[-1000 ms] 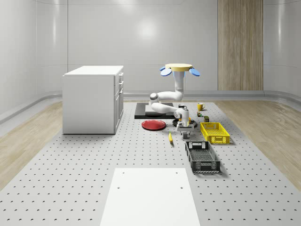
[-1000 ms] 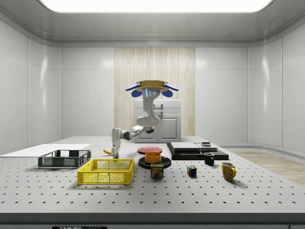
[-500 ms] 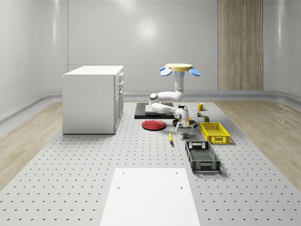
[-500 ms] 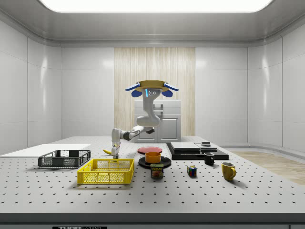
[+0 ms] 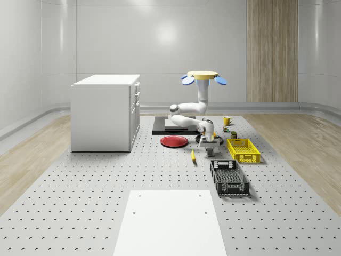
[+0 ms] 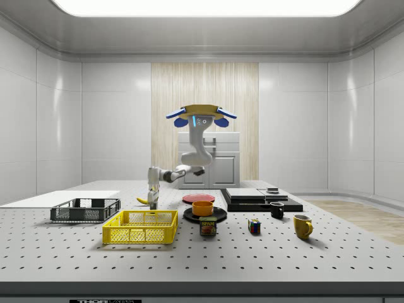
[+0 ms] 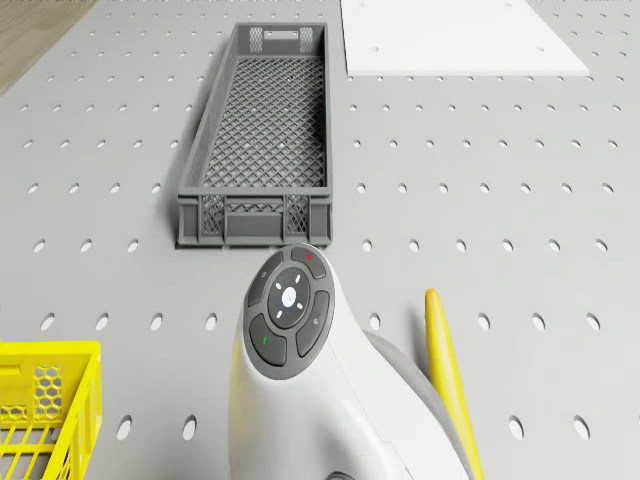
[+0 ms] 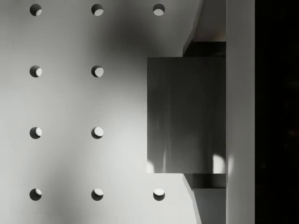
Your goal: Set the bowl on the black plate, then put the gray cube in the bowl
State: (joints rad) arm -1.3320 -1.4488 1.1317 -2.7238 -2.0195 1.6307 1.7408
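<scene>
End effector (image 5: 209,152) low, gray cube (image 8: 187,115) lying square-on

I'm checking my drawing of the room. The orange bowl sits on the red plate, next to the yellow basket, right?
Not quite. In the side view the orange bowl sits on the black plate, not the red plate, which lies bare behind it. The rest is right: the yellow basket is next to it.
</scene>
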